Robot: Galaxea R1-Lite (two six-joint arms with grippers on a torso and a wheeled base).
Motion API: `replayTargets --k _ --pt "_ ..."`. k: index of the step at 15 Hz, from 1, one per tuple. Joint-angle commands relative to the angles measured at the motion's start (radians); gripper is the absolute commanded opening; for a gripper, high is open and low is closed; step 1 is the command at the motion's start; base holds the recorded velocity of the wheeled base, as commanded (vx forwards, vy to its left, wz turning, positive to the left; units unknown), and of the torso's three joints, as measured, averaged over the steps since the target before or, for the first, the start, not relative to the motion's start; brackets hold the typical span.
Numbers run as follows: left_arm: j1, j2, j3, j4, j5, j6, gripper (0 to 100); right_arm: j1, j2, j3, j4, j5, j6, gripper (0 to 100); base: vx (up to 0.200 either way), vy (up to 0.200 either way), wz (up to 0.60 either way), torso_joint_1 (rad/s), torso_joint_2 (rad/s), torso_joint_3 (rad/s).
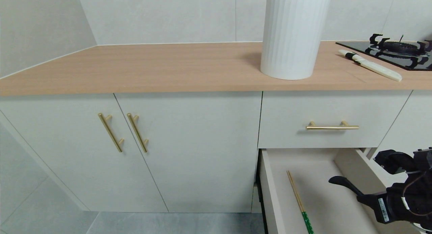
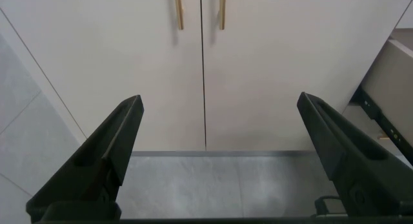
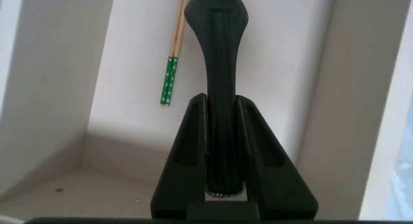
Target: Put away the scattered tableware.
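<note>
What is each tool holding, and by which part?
The right tool is shut on a black spoon, gripping its handle end. The left tool is open and empty.

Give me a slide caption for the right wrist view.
End effector gripping black utensil over open drawer holding chopsticks.

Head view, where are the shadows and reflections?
Head view: the white ribbed container casts a soft shadow on the countertop toward its left; the glossy stove top mirrors the burner grate. Right wrist view: the drawer is evenly lit around the chopsticks.
</note>
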Motion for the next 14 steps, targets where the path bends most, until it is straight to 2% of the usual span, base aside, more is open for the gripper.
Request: replayTargets --k 1,4,7,8,11,14 --pt "0.0 0.0 0.0 0.0 0.0 0.0 100 0.001 0.055 0.002 -0.029 -0.001 0.0 0 0.0 0.0 0.0 0.0 0.0 0.0" --pt "0.0 0.0 0.0 0.0 0.0 0.0 100 0.002 0.161 0.01 -0.093 -0.003 0.007 0 0.0 0.0 0.0 0.0 0.0 0.0" --pt "0.0 0.0 0.0 0.0 0.0 0.0 100 0.004 0.323 0.024 -0.237 -0.058 0.063 0 0.0 0.0 0.0 0.0 0.0 0.0" --pt "0.0 0.0 0.0 0.0 0.0 0.001 100 0.019 0.42 0.04 -0.335 -0.109 0.089 0 0.0 0.0 0.0 0.0 0.0 0.0" --pt "0.0 0.0 0.0 0.0 0.0 0.0 100 0.036 0.576 0.077 -0.536 -0.132 0.104 0 0.0 0.0 0.0 0.0 0.0 0.0" --pt "0.0 0.0 0.0 0.0 0.0 0.0 100 0.043 0.794 0.117 -0.828 -0.204 0.125 0 0.0 0.0 0.0 0.0 0.0 0.0"
